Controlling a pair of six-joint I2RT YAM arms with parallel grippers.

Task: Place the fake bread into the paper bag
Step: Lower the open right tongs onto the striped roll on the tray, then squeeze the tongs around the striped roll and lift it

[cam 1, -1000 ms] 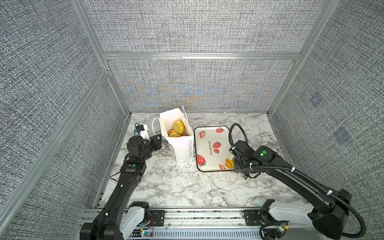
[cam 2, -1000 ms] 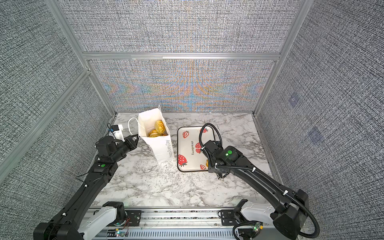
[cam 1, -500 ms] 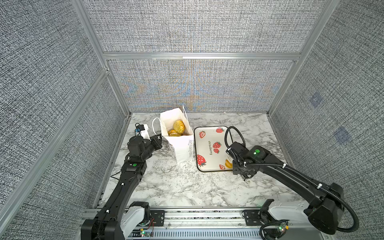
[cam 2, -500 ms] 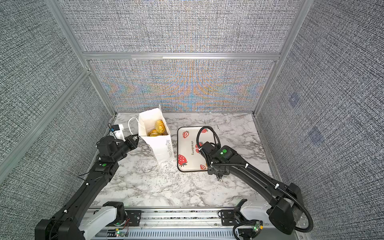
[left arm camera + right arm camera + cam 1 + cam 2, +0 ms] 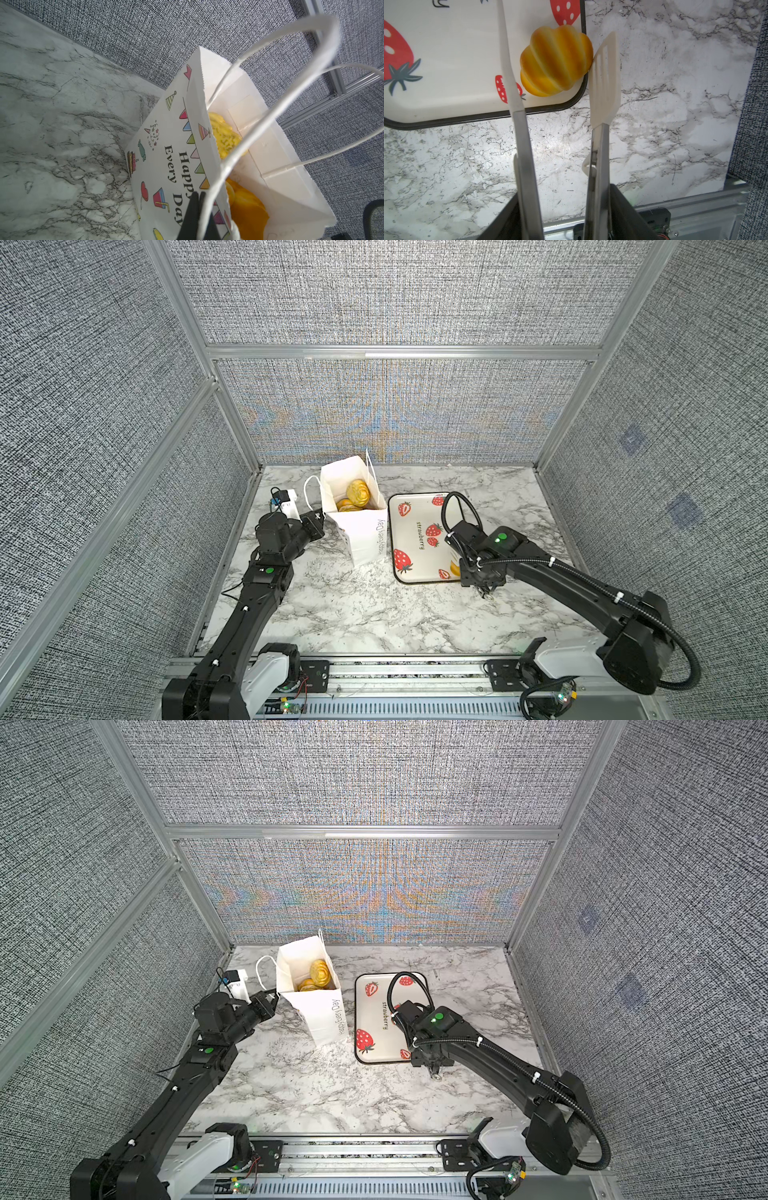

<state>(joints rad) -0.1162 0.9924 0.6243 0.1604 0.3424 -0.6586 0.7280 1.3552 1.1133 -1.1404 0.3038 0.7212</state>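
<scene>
While tool (image 5: 556,62) open, bread (image 5: 556,62) between.

In both top views we lose most of the last pastry (image 5: 455,569) behind the right arm (image 5: 490,549), and the bag (image 5: 365,531) walls hide the lower pastries. In the left wrist view the handle cord (image 5: 270,116) is blurred and the bag's base is cut off.

Bag (image 5: 360,531) left of tray (image 5: 419,506)
</scene>
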